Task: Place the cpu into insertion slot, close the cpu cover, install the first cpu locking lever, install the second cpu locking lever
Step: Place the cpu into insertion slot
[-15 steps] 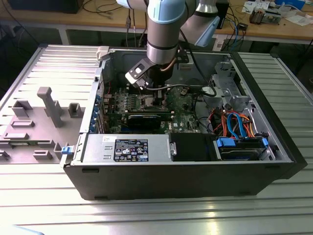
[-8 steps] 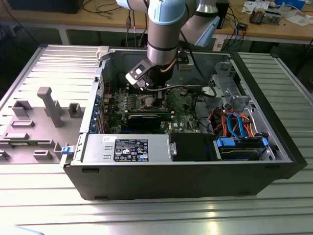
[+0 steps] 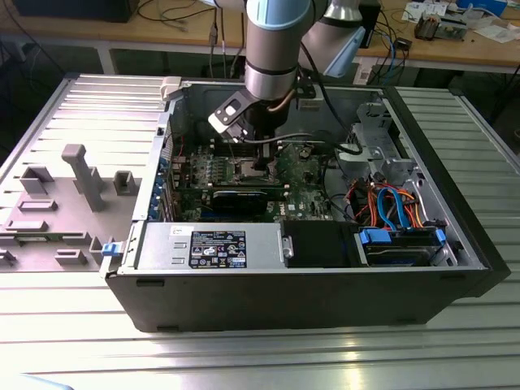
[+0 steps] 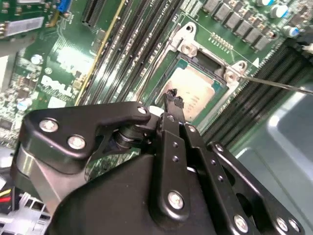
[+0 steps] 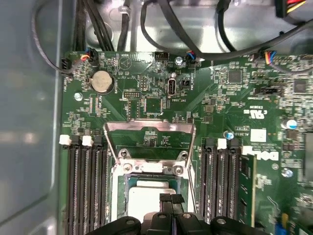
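- Claw [image 5: 171,199]: both fingers are clenched together with nothing between them, and the tips point down at the socket. The same closed tips appear in the second wrist view [image 4: 172,97]. The arm [image 3: 272,57] reaches down into the open computer case [image 3: 284,305].
- Chip [image 5: 146,198]: it lies flat and square in the socket [image 5: 117,171], directly under the claw's tips, with its grey top bare. Whether the tips touch it cannot be told.
- Cover plate [image 5: 149,128]: it stands raised on its hinge just beyond the claw. Green board shows through its window, and it has not yet been lowered.
- Thin steel rod [image 4: 276,85]: it juts out past the socket's far corner, off to one side of the claw. It is apparently a locking lever, not latched.
- Memory slots [image 5: 88,186]: these run along either flank of the claw and close beside the socket.
- Step in hand (judgement): placement looks complete, so the work now concerns the cover plate.
  - The closed tips suit pushing rather than gripping.
  - They should meet the plate's free edge at mid-width so that it swings down evenly.
  - They should keep clear of the chip, since a nudge could unseat it.
  - They should avoid the rod and the neighbouring slots.
  - The push should be slow, and should end with the plate flat around the chip.
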### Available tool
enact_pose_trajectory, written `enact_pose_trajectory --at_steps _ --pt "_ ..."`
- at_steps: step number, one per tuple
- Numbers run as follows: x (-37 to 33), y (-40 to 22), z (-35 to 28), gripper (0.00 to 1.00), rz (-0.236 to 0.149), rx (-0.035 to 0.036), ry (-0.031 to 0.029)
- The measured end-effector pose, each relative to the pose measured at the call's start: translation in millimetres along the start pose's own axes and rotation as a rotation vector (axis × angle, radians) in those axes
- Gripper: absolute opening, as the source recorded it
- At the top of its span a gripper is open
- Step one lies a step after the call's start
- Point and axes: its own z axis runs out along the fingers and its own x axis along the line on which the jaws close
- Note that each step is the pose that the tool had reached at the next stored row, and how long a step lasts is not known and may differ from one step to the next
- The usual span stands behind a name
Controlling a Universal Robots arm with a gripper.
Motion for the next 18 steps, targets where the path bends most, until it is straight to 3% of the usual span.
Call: enact_pose_trajectory --at_steps 4,5,8,18 --pt "0.5 -0.1 -13.7 0.11 0.000 0.0000 0.0001" --pt "0.7 -0.1 -20.5 0.11 0.000 0.0001 -0.0001" --pt "1.0 -0.1 -26.7 0.11 0.000 0.0000 0.0001" --pt "1.0 -0.1 -26.9 0.11 0.000 -0.0001 0.0008"
